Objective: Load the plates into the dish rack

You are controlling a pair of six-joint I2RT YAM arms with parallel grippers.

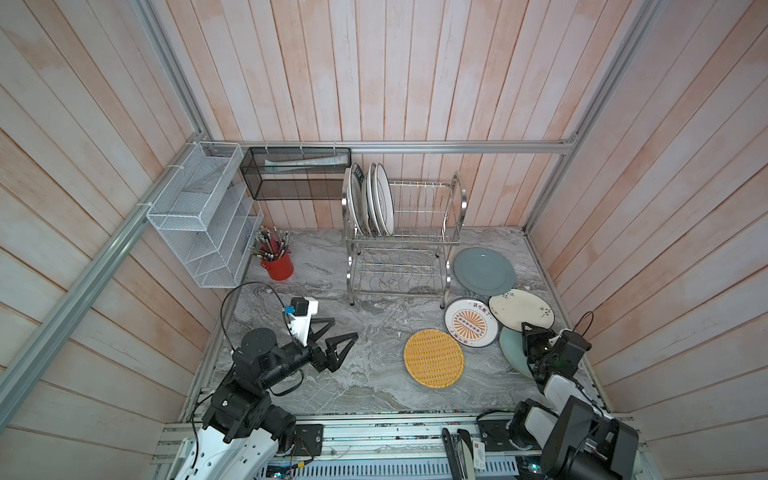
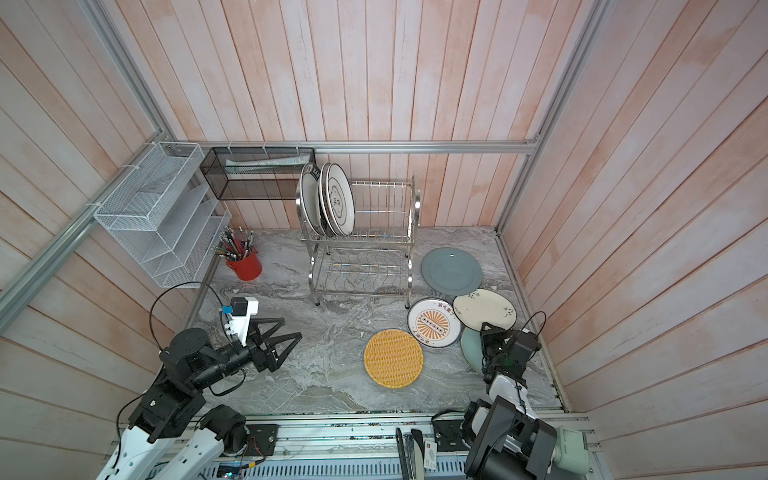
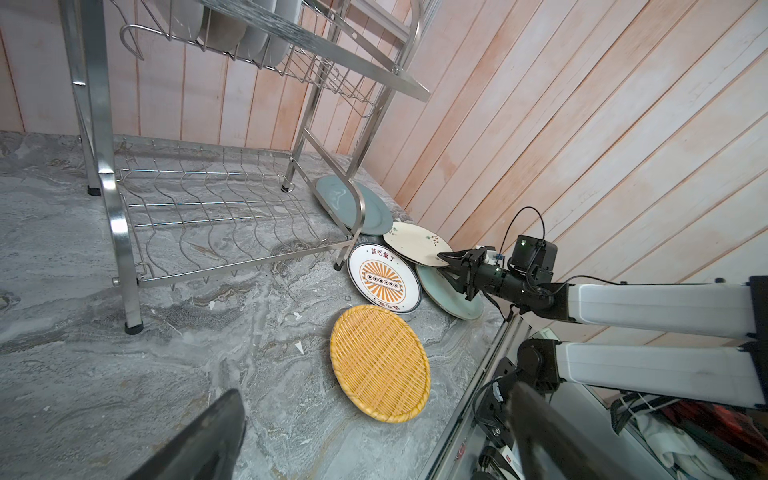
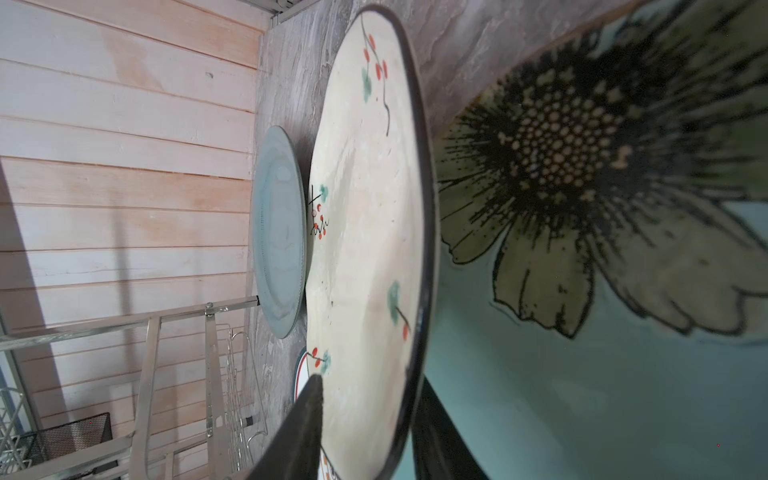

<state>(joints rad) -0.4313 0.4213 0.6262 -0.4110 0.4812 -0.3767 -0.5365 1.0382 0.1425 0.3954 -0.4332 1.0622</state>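
Note:
The steel dish rack (image 1: 399, 249) (image 2: 361, 249) (image 3: 208, 199) stands at the back, with several plates (image 1: 376, 199) (image 2: 332, 199) upright at the left end of its upper tier. Right of it lie a grey-blue plate (image 1: 483, 270) (image 4: 278, 232), a cream floral plate (image 1: 519, 309) (image 4: 365, 249), a sunburst plate (image 1: 469, 322) (image 3: 382, 282), a pale teal plate (image 1: 513, 349) (image 4: 582, 374) and a yellow woven plate (image 1: 433, 357) (image 3: 380, 363). My right gripper (image 1: 525, 328) (image 4: 372, 380) is closing on the cream plate's near rim, one finger on top and one underneath. My left gripper (image 1: 344, 327) (image 3: 374, 395) hovers open and empty at the left.
A white mesh organiser (image 1: 203, 216) and a black mesh basket (image 1: 295, 174) hang on the back-left walls. A red cup of pens (image 1: 278, 264) stands left of the rack. The cream plate overlaps the sunburst and teal plates. Wooden walls close in on both sides.

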